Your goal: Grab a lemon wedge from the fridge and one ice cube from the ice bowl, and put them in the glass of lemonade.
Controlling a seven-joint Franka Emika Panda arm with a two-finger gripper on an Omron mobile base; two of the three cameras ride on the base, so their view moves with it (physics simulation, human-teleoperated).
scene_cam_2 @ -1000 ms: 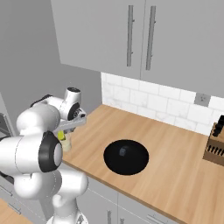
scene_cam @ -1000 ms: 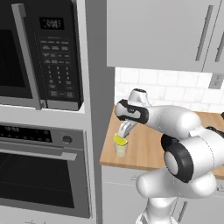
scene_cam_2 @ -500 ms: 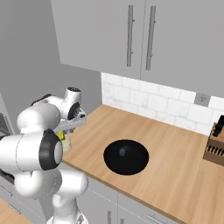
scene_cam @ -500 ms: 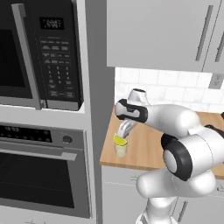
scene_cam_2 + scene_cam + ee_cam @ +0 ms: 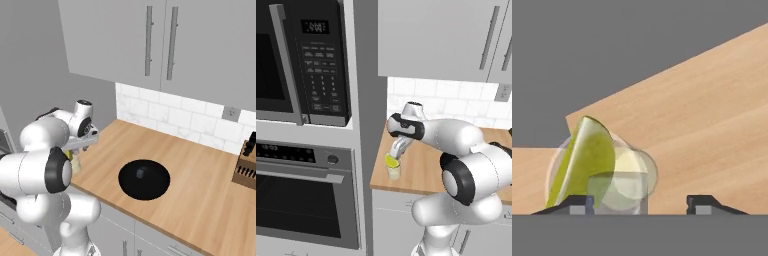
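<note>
The counter (image 5: 421, 172) extends below and beyond the jaws. The gripper (image 5: 394, 156) points down at the counter's corner, jaws spread apart with nothing pinched. The glass of lemonade (image 5: 393, 171) stands upright directly beneath the jaws. The lemon wedge (image 5: 584, 161) rests on the glass rim, tilted, beside one fingertip (image 5: 572, 204), the other well apart.
</note>
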